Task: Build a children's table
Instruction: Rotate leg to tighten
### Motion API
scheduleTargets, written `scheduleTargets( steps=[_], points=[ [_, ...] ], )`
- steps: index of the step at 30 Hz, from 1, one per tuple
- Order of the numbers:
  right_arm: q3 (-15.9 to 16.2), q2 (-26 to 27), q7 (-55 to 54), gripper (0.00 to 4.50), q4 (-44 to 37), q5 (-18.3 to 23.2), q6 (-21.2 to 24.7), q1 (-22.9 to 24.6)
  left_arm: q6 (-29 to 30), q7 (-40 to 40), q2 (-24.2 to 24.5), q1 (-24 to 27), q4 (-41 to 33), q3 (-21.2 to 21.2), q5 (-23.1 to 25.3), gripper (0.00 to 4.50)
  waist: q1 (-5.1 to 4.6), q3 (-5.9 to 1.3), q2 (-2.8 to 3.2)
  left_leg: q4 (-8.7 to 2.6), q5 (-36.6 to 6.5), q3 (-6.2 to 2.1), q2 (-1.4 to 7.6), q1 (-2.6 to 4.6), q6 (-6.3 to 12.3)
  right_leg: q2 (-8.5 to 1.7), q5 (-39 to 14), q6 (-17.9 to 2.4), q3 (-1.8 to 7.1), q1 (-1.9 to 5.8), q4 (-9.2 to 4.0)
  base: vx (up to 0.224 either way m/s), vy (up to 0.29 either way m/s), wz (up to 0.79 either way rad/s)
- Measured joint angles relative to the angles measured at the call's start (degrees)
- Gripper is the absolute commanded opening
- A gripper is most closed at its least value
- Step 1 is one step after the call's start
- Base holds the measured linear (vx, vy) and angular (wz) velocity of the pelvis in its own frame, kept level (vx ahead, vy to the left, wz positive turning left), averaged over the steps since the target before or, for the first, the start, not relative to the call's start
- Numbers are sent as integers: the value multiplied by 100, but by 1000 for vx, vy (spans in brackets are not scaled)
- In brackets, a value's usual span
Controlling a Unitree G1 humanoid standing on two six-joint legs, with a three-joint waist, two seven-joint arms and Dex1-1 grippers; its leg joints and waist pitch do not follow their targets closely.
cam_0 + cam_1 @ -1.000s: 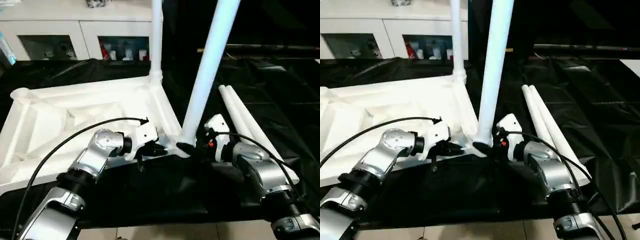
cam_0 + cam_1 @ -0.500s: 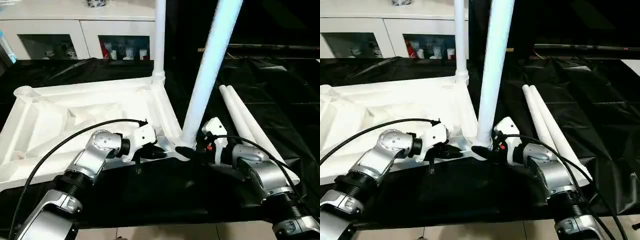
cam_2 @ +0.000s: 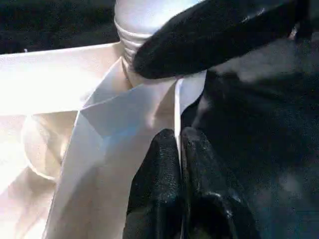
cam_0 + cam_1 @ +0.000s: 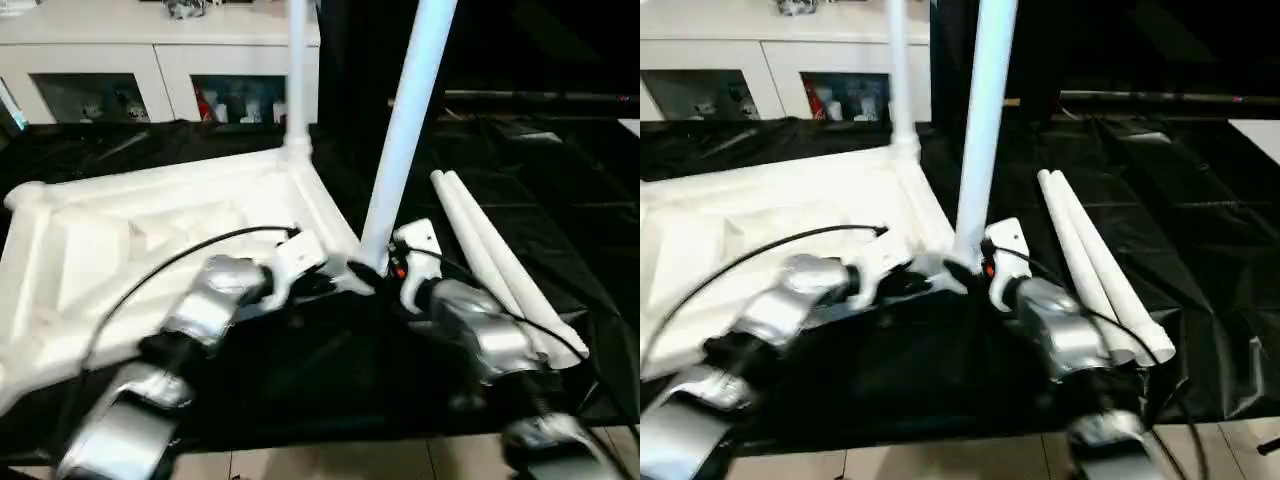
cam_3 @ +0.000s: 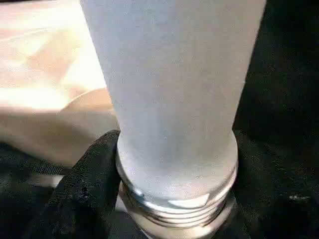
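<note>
Tabletop: white plastic rectangular tabletop [image 4: 150, 235] is flipped ribbed side up on the black-draped table [image 4: 560, 200], and it's my landmark for everything below.

Head views, legs: one long white tapered tube leg [image 4: 296, 75] stands upright in the tabletop's far right corner socket. A second white tube leg [image 4: 405, 130] leans a bit at the near right corner, with its foot right at the socket there. Two more white tube legs [image 4: 490, 255] lie side by side on the black cloth, just right of the tabletop.

Head views, left arm: silver forearm comes in from the near side, and the left gripper [image 4: 325, 285] sits at the tabletop's near right edge. Pretty blurry here tbh.

Head views, right arm: right gripper [image 4: 365, 272] is at the base of the leaning leg, right at the near right corner.

Head views, background: white glass-door cabinet [image 4: 150, 70] is behind the tabletop's far edge.

Left wrist view: the two black fingers [image 3: 159, 174] are pressed together, pinching the thin white rim of the tabletop [image 3: 124, 124]. A black finger of the right gripper [image 3: 219, 35] lies across the ribbed end of the leaning leg [image 3: 144, 20] just beyond the corner.

Right wrist view: fingers [image 5: 87, 191] closed around the threaded base of the leaning leg [image 5: 174, 99], one black finger against its side, the tabletop [image 5: 50, 89] behind it.
</note>
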Motion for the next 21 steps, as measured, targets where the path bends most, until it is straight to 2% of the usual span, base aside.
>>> scheduleTargets(
  steps=[6,10,11,12,16,17,21],
  points=[
    [-131,420,-1275,280,884,-293,-562,-495,106,749,-404,-331,513,51,90,0,7,-4,8,-24,0,0,-1,0,0,0,10,-17,-3,-4,0,0,0,0],
    [-243,484,-1300,280,1196,-305,-840,-603,6,783,-444,-420,692,62,112,0,11,-4,5,-21,-1,1,-2,-3,1,0,11,-18,-3,-4,-2,0,0,0],
    [-294,499,-1259,335,1245,-283,-907,-611,-8,783,-430,-420,696,62,112,0,11,-4,5,-20,-1,1,-2,-3,1,-1,11,-18,-3,-4,-2,0,0,0],
    [-363,507,-1180,349,1279,-251,-973,-611,-33,770,-399,-420,696,62,112,0,11,-3,4,-20,-1,1,-2,-4,1,-1,10,-17,-3,-4,-2,0,0,0],
    [-412,466,-784,369,1299,-89,-1027,-610,-114,638,-314,-397,676,88,94,0,-13,-2,4,-25,0,1,1,-6,1,2,11,-19,-4,-11,0,0,0,0],
    [-404,406,-626,392,1252,-51,-980,-600,-135,580,-266,-361,617,86,92,0,-22,-2,5,-27,0,1,1,-7,1,3,11,-19,-4,-13,0,0,0,0],
    [-210,84,133,400,882,-50,-810,-490,-303,242,-2,-236,459,86,53,0,-36,-2,5,-37,0,1,4,-9,2,6,9,-17,-5,-19,-1,0,0,0]
  ],
)
